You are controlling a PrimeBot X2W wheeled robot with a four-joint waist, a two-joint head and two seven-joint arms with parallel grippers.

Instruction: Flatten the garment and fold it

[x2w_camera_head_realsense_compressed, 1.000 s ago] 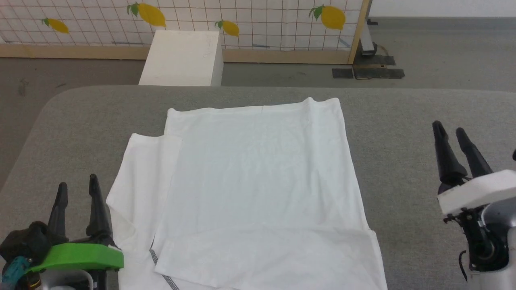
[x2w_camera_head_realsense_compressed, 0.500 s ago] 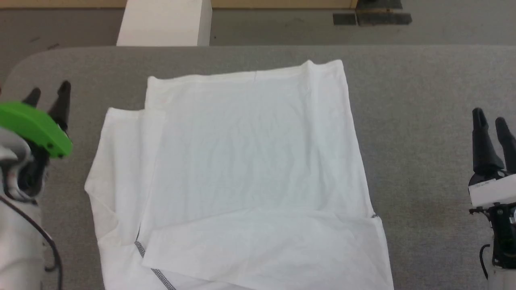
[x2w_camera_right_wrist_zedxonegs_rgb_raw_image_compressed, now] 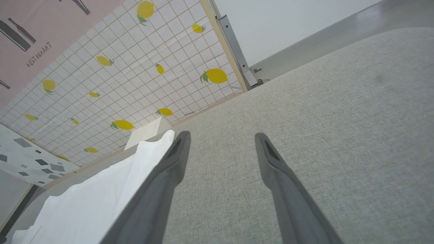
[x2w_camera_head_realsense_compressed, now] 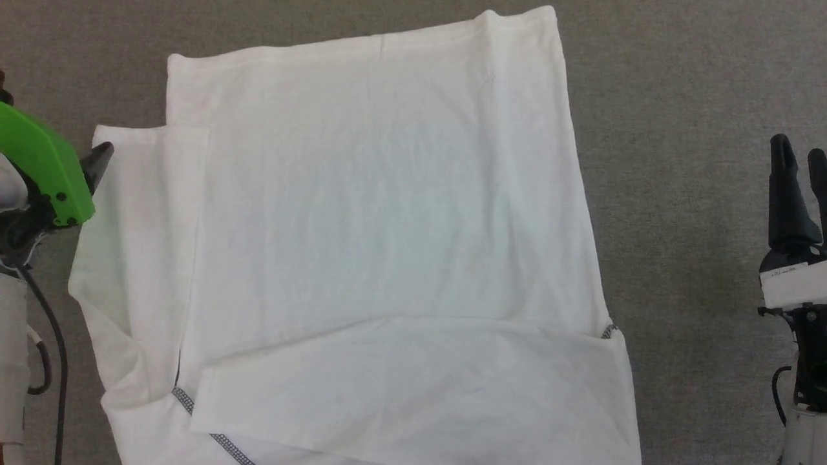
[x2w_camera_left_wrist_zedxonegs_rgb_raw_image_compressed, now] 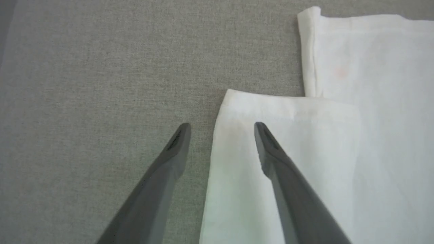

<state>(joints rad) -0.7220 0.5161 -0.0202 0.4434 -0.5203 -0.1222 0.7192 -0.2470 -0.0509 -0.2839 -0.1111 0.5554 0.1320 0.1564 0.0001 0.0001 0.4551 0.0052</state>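
Observation:
The garment (x2w_camera_head_realsense_compressed: 387, 226), a white thin shirt, lies spread on the grey table (x2w_camera_head_realsense_compressed: 678, 129), with a band of cloth folded across its near part and a narrow panel folded along its left side. Grey-black stitching (x2w_camera_head_realsense_compressed: 219, 439) shows at the near left. My left gripper (x2w_camera_head_realsense_compressed: 97, 158), under a green housing, is open at that panel's far left corner. In the left wrist view the left gripper (x2w_camera_left_wrist_zedxonegs_rgb_raw_image_compressed: 222, 127) straddles the panel's edge (x2w_camera_left_wrist_zedxonegs_rgb_raw_image_compressed: 217, 142), one finger over cloth, one over table. My right gripper (x2w_camera_head_realsense_compressed: 798, 155) stands open over bare table, well right of the garment (x2w_camera_right_wrist_zedxonegs_rgb_raw_image_compressed: 101, 200).
Beyond the table's far edge stand a lemon-patterned tiled panel (x2w_camera_right_wrist_zedxonegs_rgb_raw_image_compressed: 118, 84) and a white box (x2w_camera_right_wrist_zedxonegs_rgb_raw_image_compressed: 145, 132). A dark cable (x2w_camera_head_realsense_compressed: 58, 361) hangs along my left arm. Bare grey table lies to the right of the garment (x2w_camera_right_wrist_zedxonegs_rgb_raw_image_compressed: 322, 118).
The head camera has tilted down, so the whole picture has shifted. My left gripper has moved forward from the near left to the far corner of the left panel. The right gripper has moved down and a little sideways.

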